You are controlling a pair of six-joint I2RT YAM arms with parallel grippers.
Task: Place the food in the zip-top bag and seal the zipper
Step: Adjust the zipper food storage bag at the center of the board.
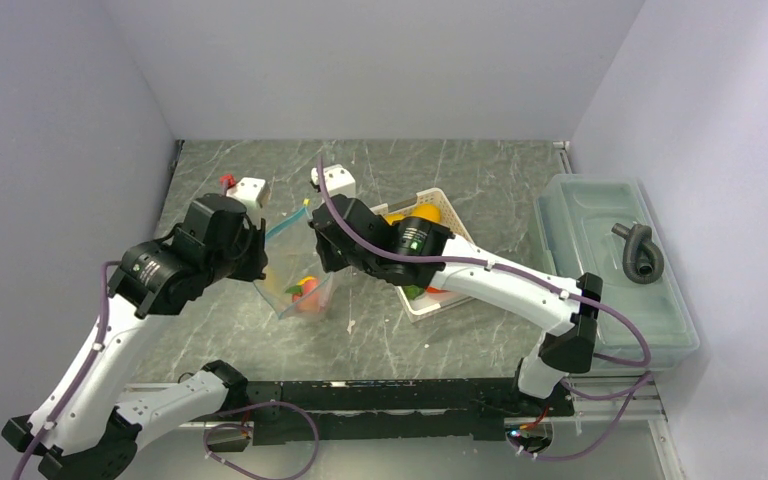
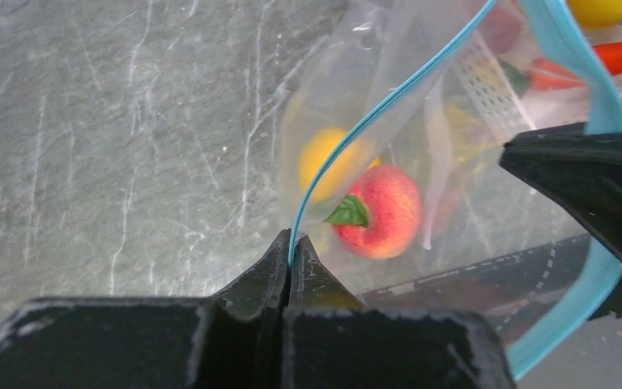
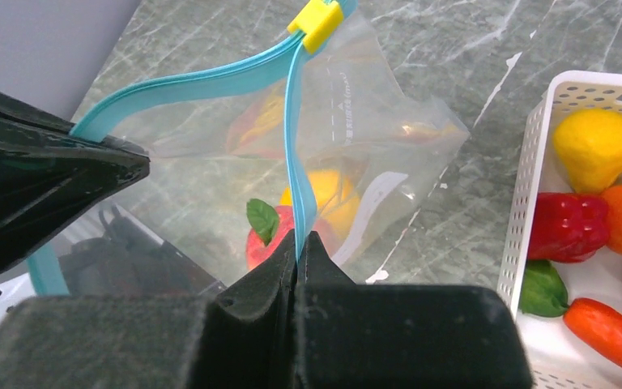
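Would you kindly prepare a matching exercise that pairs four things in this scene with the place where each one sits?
Things:
1. red fruit
2. yellow slider
3. red pepper
4. grey hose

Places:
A. on top of the lidded bin
B. inside the clear bag
C. in the white basket
D. on the teal zipper strip

Pairs: 1-B, 2-D, 3-C, 4-A

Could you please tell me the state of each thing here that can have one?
Clear soft plastic zip-top bag: mouth open, two toy foods inside.
Teal-blue zipper strip: unsealed, yellow slider at one end.
Left gripper: shut on the zipper strip.
Right gripper: shut on the zipper strip.
White perforated plastic basket: holds more toy foods.
Large translucent bin: lid on.
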